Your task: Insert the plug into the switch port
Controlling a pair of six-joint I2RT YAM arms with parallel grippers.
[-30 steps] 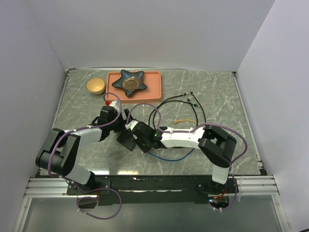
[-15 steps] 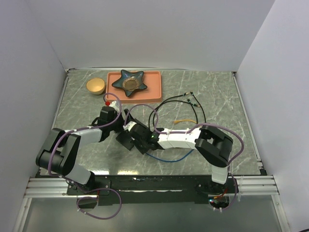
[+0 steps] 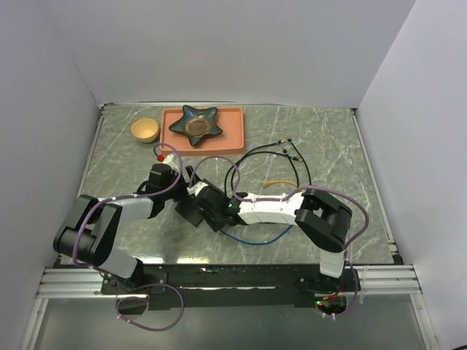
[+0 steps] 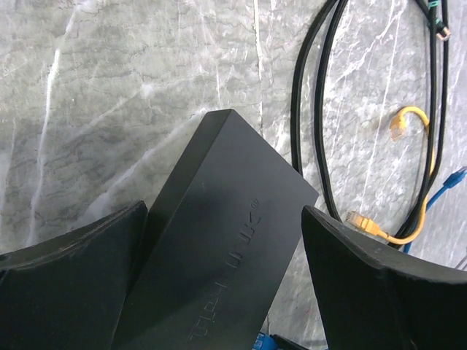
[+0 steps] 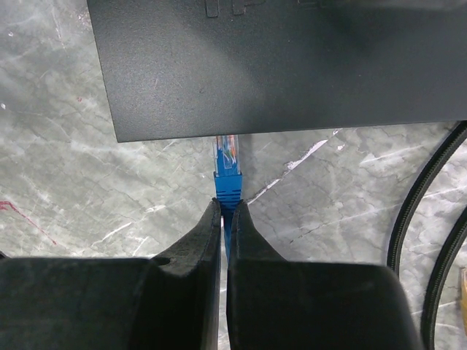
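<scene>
1. The switch port [image 5: 277, 65], a flat matte black box, lies on the grey marbled table [image 3: 328, 146] left of centre, near the front edge. It sits between the two wrists.
2. The plug [image 5: 227, 169] is blue with a clear tip. The tip meets the box's near edge. Most of the plug body shows outside the box, and the sockets cannot be seen from above, so whether it has entered a socket cannot be told.
3. The right gripper [image 5: 225, 208] has its jaws pressed together on the blue cable just behind the plug, pointing it straight at the box.
4. The left gripper [image 4: 225, 210] stands with its jaws wide apart, one finger [image 4: 73, 255] on each side of the box. Whether either finger touches the box cannot be told.
5. Two black cables [image 4: 314, 109] run just beside the box's far corner. A yellow cable [image 4: 408, 219] with a clear plug lies beyond them.
6. The blue cable [image 3: 255, 239] loops along the table under the right arm.
7. At the far edge sits an orange-pink tray [image 3: 237, 131] holding a dark star-shaped dish [image 3: 198, 122]. A small tan bowl [image 3: 144, 129] stands just left of the tray.
</scene>
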